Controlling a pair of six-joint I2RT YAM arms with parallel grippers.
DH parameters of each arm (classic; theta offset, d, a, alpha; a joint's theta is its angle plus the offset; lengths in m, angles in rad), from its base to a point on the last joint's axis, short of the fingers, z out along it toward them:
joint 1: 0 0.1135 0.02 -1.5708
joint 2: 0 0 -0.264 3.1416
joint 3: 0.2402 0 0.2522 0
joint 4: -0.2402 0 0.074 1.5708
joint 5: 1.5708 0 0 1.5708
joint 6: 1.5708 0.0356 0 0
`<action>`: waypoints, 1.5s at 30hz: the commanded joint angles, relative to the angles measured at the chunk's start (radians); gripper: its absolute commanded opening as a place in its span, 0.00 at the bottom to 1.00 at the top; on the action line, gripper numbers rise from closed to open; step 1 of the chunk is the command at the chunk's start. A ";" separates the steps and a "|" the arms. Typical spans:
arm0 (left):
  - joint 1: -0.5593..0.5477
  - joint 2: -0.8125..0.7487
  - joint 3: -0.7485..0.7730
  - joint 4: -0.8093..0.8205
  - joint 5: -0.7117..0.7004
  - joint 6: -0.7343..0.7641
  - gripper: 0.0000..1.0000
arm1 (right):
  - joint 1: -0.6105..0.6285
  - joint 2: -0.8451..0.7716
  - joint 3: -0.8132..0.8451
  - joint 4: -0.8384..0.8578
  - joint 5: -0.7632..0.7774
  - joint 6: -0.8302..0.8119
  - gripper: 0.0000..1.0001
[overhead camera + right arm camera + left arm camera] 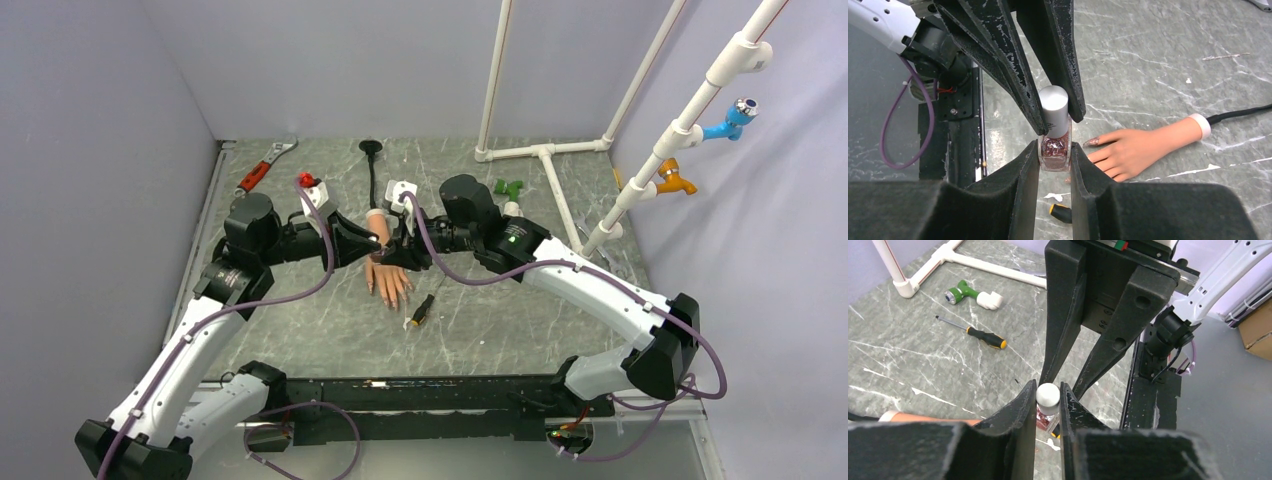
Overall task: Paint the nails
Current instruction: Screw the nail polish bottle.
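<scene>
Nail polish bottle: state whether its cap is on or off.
On. The silver cap sits atop the polish bottle held by the right gripper.

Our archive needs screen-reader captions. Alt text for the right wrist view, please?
Right fingers clamp a glittery polish bottle upright, while the left fingers pinch its grey cap from the opposite side. A mannequin hand lies on the marbled table beside it, fingertips toward the bottle.

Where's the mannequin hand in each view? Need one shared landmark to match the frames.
Top external: mannequin hand at picture centre, fingers pointing down.
Left wrist: a peach strip of it at the lower left.
Right wrist: right of centre, fingers pointing left.
Shared landmark: the screwdriver, yellow-and-black handle.
</scene>
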 commanded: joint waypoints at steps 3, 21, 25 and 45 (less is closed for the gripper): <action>0.004 0.006 0.025 0.011 0.078 0.004 0.04 | 0.004 -0.032 0.023 0.082 -0.025 0.004 0.00; -0.013 0.017 0.019 0.056 0.400 0.021 0.00 | 0.003 -0.075 0.012 -0.032 -0.293 -0.113 0.00; -0.037 0.024 0.029 0.016 0.429 0.052 0.00 | 0.003 -0.057 0.028 -0.066 -0.310 -0.130 0.00; -0.032 -0.070 0.004 0.055 0.209 0.009 0.88 | -0.008 -0.089 -0.033 0.038 -0.166 -0.084 0.00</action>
